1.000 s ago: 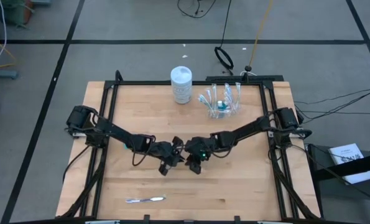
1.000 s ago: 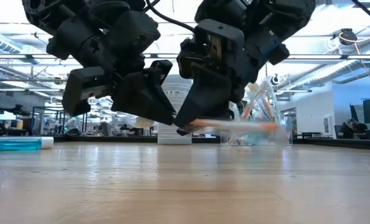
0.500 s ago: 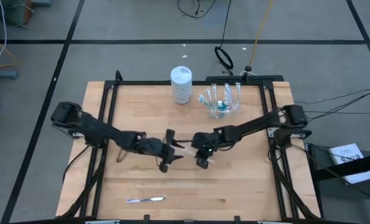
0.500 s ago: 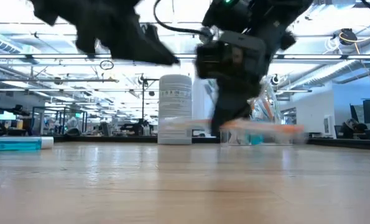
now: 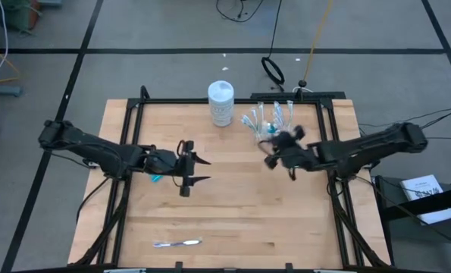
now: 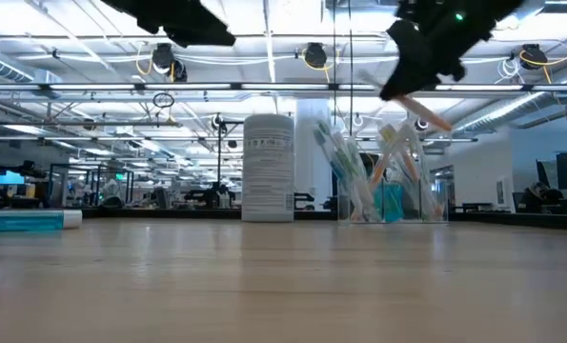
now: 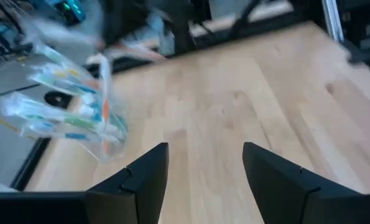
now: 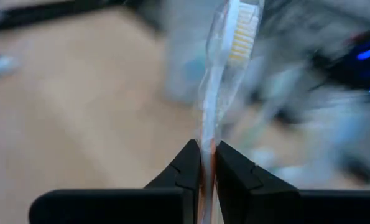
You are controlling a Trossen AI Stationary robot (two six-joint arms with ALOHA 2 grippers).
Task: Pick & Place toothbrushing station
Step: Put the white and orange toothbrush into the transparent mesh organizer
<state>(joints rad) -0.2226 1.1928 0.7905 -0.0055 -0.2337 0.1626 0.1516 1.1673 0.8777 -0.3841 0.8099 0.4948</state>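
Clear plastic cup [image 5: 274, 129] mostly filled; your right gripper [image 8: 207, 163], clamped on an orange-handled toothbrush [image 8: 219, 87], nears it; white toothbrush [image 5: 177, 243] remains by the table's front edge.

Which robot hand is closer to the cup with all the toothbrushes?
The right gripper, holding a toothbrush just beside the clear cup. The left gripper hangs open, far off over the table's middle.

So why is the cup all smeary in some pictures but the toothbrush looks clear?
In the right wrist view the room smears behind the sharp toothbrush pinched in the right gripper; in the left wrist view the cup is streaky past the open left gripper; in the low view the cup looks crisp.
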